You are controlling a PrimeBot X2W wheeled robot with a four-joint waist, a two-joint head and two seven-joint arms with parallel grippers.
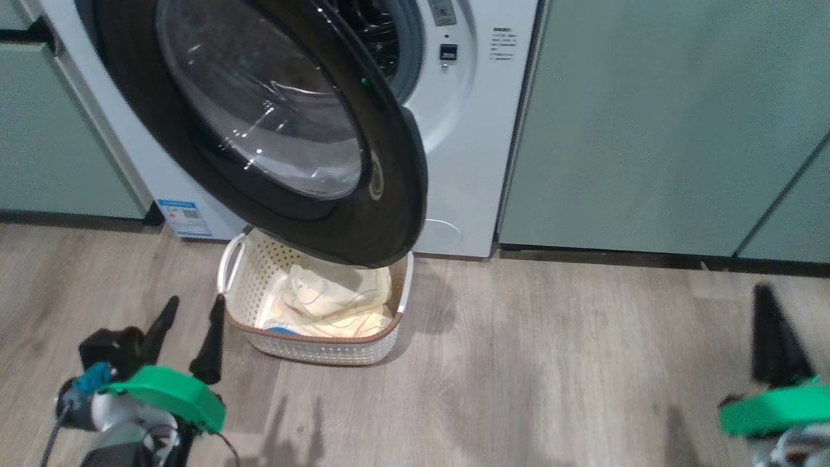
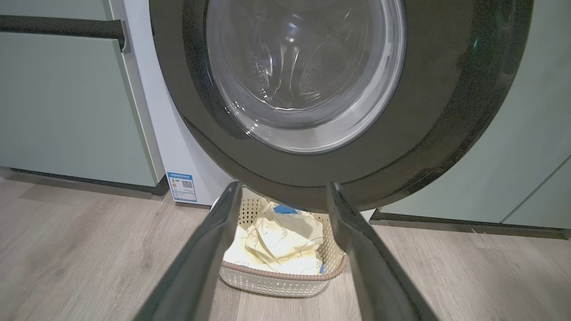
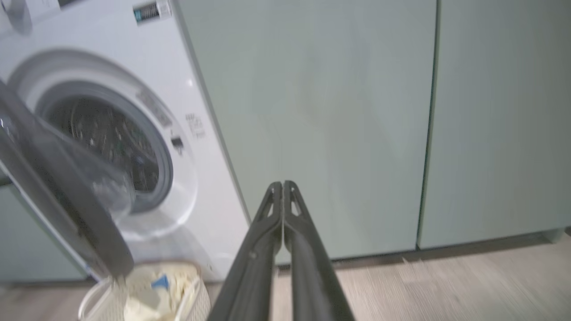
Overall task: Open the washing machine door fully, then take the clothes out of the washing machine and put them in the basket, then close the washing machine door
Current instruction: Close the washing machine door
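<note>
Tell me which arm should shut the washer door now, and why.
Left, I'd judge. The left gripper is open and points straight at the washing machine door, beside the basket holding the clothes. The right gripper is shut and faces the green cabinets, off to the door's side.

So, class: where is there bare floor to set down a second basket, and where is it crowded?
Free: the floor between the basket and the right gripper, before the green cabinets. Crowded: under the washing machine door, where the basket holds the clothes, left gripper alongside.
</note>
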